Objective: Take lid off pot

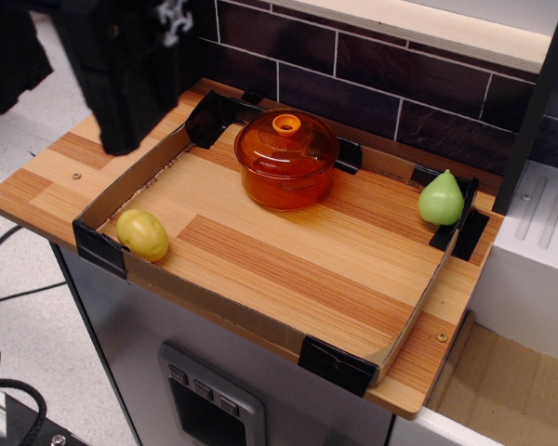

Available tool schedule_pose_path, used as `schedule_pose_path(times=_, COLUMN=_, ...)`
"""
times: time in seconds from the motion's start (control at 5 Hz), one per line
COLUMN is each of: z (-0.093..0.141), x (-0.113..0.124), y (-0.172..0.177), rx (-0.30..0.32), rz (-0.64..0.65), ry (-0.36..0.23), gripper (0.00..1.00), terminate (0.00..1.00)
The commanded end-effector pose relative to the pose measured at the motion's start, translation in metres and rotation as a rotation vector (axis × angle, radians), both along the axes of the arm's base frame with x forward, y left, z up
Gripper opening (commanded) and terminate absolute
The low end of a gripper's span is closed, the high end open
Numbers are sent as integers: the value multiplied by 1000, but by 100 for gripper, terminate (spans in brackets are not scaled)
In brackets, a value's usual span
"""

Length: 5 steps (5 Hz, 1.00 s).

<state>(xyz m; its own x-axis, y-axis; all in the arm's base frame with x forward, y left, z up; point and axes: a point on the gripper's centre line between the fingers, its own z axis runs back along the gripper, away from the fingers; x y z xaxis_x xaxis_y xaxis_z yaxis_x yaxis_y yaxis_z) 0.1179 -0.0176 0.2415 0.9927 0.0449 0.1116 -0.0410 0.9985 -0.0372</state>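
Lid on: the shallow-domed translucent orange plastic lid [286,141] sits on the squat round translucent orange plastic pot [285,181], far-centre of the cardboard-walled wooden tray [288,251]. The black gripper [121,70] hangs far left, well apart; its fingers are spread. Advice: centre over the small light-orange ring knob [286,122], descend straight, pinch the knob only, lift vertically so the pot doesn't drag. Yellow potato [142,234] and green pear [441,198] aren't in the way.

The lid [286,139] sits on the pot [286,181] at the back middle of the surface [298,269], with the potato [142,234] front left and the pear [441,199] far right.
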Motion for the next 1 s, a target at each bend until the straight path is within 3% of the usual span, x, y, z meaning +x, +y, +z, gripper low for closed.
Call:
schedule_pose_path(times=0.0, z=0, x=0, y=0, rx=0, rz=0, ry=0, gripper=100, terminate=0)
schedule_pose_path(times=0.4, z=-7, x=57, y=12, rx=-32, rz=101, ry=14, gripper=100, terminate=0)
schedule_pose_path(times=0.8, z=-32, x=122, y=43, rx=-33, rz=177, ry=0, gripper=100, terminate=0)
